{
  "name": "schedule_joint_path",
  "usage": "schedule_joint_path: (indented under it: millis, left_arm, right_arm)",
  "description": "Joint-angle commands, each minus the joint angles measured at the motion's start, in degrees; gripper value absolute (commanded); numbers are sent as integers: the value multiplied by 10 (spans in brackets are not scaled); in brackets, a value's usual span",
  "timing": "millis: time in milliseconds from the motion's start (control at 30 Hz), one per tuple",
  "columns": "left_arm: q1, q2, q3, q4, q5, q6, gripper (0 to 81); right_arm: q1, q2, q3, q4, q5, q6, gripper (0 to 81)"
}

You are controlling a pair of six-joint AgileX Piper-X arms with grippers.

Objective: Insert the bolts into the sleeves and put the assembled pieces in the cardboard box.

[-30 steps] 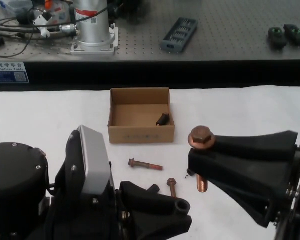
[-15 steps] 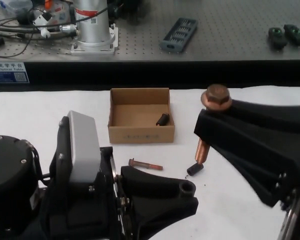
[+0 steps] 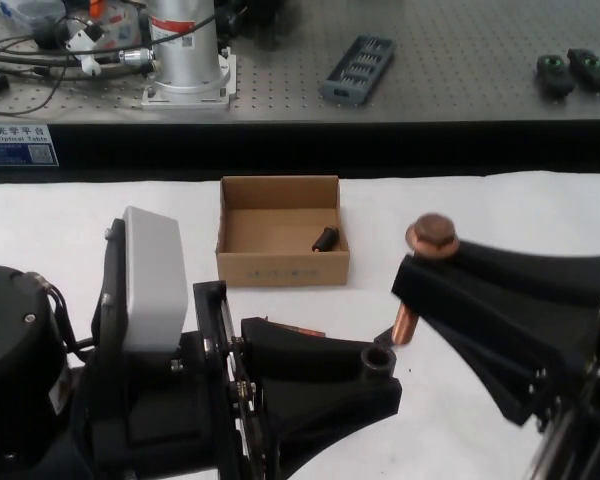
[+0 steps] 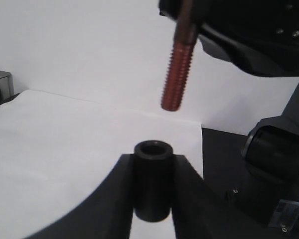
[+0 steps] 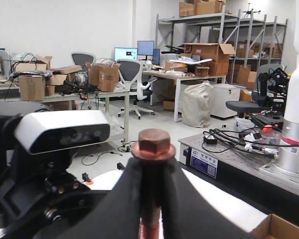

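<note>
Three copper-coloured hex-head bolts: one bolt [image 5: 152,144] stands upright, pinched in the closed-down jaws of the right gripper [image 5: 150,196], its tip just above the held sleeve, not touching; the other two bolts lie on the white paper sheet [image 3: 60,220]. Several short black cylindrical sleeves: one sleeve [image 4: 152,167] is clamped upright between the jaws of the left gripper [image 4: 152,191], another sleeve [image 3: 325,239] lies inside the open brown cardboard box [image 3: 280,268], and at least one more lies on the white sheet. Behind runs a perforated grey metal bench [image 3: 460,60].
</note>
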Motion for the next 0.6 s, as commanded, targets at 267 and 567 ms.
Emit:
schedule_joint_path:
  millis: [267,567]
  left_arm:
    - [-2,-2,-1,-25,15,-14,6]
    - [-2,-2,-1,-35,10,-14,6]
  right_arm:
    - [-8,35,-2,-50,-42,9,38]
    - [-8,-3,-2,19,-39,9,38]
